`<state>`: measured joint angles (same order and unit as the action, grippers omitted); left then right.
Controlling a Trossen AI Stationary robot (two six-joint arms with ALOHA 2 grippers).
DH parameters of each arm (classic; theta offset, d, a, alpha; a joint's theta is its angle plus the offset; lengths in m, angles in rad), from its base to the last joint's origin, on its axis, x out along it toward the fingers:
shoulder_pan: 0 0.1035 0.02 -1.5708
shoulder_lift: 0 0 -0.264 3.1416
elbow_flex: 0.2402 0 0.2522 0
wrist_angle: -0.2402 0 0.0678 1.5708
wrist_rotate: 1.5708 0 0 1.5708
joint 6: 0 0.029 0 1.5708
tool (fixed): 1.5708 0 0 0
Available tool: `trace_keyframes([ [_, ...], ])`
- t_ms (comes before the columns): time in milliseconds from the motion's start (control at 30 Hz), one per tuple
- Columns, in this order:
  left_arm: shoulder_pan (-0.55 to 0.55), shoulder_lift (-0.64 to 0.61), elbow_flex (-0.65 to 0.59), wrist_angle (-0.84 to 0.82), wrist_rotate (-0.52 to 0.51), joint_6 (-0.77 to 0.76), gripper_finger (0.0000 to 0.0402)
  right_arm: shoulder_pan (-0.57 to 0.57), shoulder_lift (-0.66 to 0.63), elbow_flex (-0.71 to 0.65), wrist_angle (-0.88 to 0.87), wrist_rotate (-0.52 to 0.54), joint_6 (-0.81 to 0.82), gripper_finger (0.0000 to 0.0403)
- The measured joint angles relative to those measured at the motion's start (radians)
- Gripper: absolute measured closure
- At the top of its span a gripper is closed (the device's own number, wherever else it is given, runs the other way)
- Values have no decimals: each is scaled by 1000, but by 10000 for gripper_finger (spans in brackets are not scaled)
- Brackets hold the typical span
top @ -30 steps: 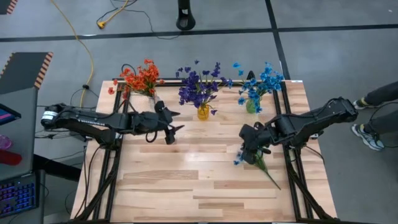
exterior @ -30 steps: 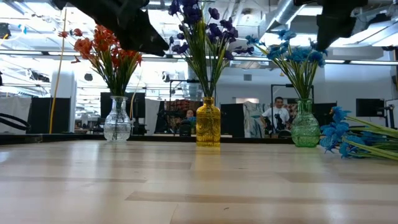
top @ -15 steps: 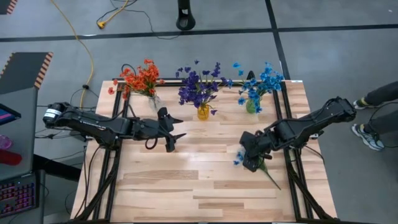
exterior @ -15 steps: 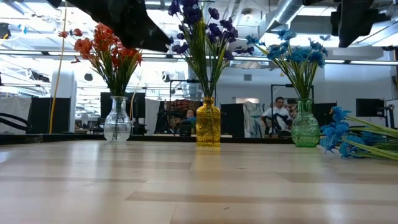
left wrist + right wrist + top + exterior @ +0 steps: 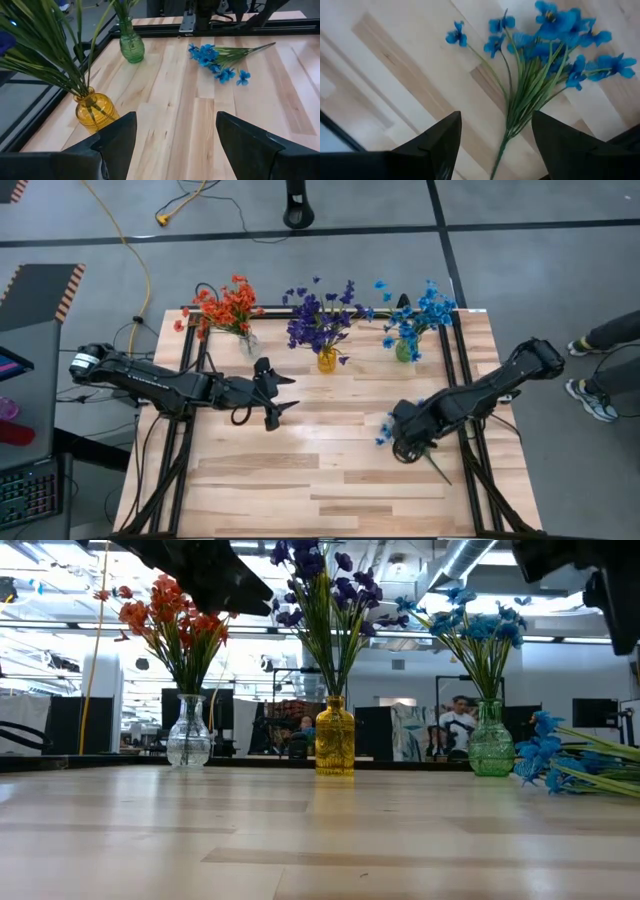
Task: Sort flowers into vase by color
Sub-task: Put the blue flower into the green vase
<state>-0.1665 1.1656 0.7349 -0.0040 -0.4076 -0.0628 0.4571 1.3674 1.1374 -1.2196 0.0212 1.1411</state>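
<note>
One blue sprig (image 5: 388, 430) lies flat on the table's right half, blossoms toward the left and stem (image 5: 438, 471) running to the near right. My right gripper (image 5: 405, 444) hovers open just above it. In the right wrist view its fingers stand on either side of the stem (image 5: 501, 146), below the blossoms (image 5: 546, 47), without touching. My left gripper (image 5: 281, 394) waits open above the table's middle left. Along the far edge stand a clear vase (image 5: 246, 341) of orange-red flowers, a yellow vase (image 5: 327, 361) of purple ones and a green vase (image 5: 403, 351) of blue ones.
A black frame rail (image 5: 462, 380) runs along the table's right side, close to the right arm. Bare wood spreads over the near half of the table (image 5: 300, 490). In the low view the loose sprig (image 5: 570, 765) lies right of the green vase (image 5: 490, 745). People show in the room behind.
My right gripper has moved toward the table's near edge and lowered over the loose blue sprig, opening wider. My left gripper has drifted slightly toward the near edge. The sprig and the vases have not moved.
</note>
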Motion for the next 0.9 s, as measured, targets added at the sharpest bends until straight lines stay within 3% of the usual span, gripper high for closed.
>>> trace_keyframes([
  [533, -4, 0, 0, -3, 0, -2, 141, 77, 302, -1, -61, -76, -13, 132],
  [733, -4, 0, 0, -5, 2, -12, 141, 59, 322, -12, -79, -76, -41, 132],
  [900, -5, 0, 0, -4, 16, -13, 141, 42, 293, -117, 14, -98, -51, 132],
])
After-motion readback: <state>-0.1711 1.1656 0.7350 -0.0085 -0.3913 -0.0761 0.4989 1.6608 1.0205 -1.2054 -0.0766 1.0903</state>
